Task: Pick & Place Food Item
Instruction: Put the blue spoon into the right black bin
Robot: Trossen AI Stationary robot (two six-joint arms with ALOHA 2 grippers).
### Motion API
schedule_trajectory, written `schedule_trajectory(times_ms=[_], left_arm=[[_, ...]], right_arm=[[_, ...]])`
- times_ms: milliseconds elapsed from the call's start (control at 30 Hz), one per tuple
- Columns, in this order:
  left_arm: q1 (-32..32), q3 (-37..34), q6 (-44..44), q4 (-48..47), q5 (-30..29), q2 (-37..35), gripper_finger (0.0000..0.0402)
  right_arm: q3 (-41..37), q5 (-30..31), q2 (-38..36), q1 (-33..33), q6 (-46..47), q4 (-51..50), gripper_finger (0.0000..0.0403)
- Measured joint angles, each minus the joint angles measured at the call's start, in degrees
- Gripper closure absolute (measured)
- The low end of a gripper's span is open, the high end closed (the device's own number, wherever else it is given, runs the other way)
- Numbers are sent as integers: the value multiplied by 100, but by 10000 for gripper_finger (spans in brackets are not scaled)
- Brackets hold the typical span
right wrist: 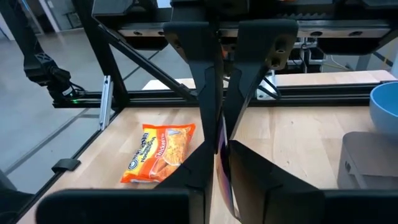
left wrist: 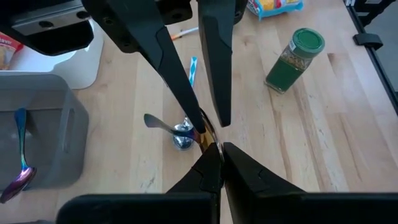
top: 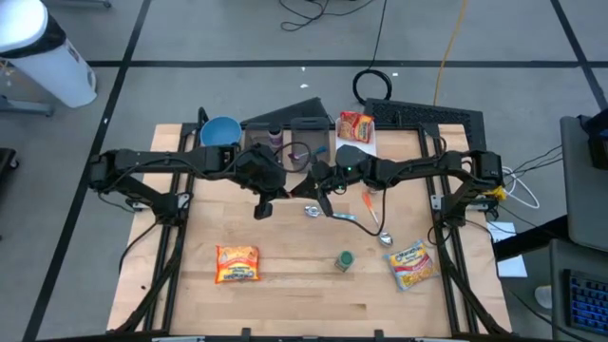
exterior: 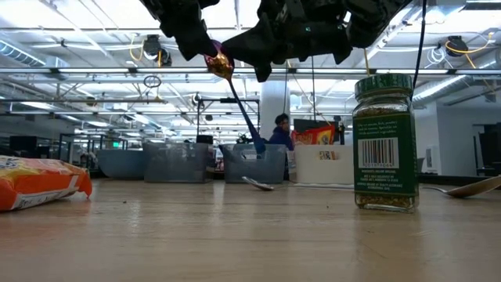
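Noodle packs are lying untouched on the table (top: 285,313): one pack (top: 237,263) at the front left, a second pack (top: 410,264) at the front right, and a third pack (top: 355,124) at the back edge on a white tray (top: 370,142). Green-lidded jar (top: 344,260) is standing upright between the two front packs. Neither gripper is holding food. Both are meeting in mid-air over the table's middle, each gripping the same iridescent spoon (exterior: 221,64), which is hanging tilted, bowl up and blue handle slanting down. Left gripper (left wrist: 216,152) is pinching the bowl end with fingers fully together. Right gripper (right wrist: 217,155) is sitting narrow on the spoon, coming at it from the opposite side, its fingers pressing the thin edge between them. Under the pair, a metal spoon (left wrist: 174,130) with a patterned blue handle is lying on the wood, and another metal spoon (top: 366,223) is lying nearby toward the right. Blue bowl (top: 219,131) is sitting at the back left. Grey bin (left wrist: 68,124) is holding one more iridescent spoon (left wrist: 22,168).
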Motion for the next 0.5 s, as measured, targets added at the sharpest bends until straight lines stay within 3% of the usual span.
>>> schedule_trajectory(times_ms=[267,500], left_arm=[[0,0,24,62,-26,0,393],[0,0,85,150,43,0,394]], right_arm=[[0,-4,0,0,0,-13,352],[0,-20,0,0,-29,-15,391]])
